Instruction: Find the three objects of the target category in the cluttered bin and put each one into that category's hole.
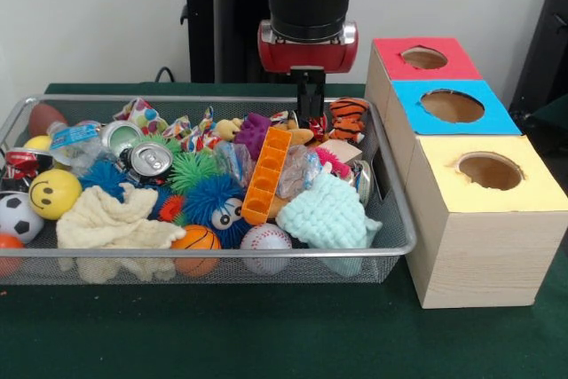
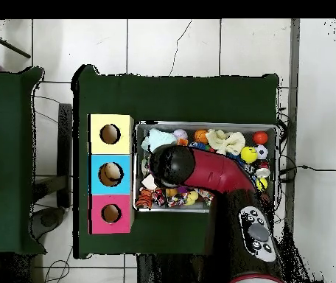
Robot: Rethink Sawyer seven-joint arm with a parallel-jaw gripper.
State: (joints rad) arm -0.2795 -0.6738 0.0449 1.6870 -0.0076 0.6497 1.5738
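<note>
The robot's black gripper [image 1: 310, 99] hangs down over the far side of the bin [image 1: 401, 219], among the toys near the striped tiger toy [image 1: 348, 118], and I cannot tell if it holds anything. A see-through bottle with a blue label [image 1: 73, 139] lies at the bin's left end beside a shiny can [image 1: 149, 159]. The red box's hole [image 1: 424, 58] sits at the far right.
</note>
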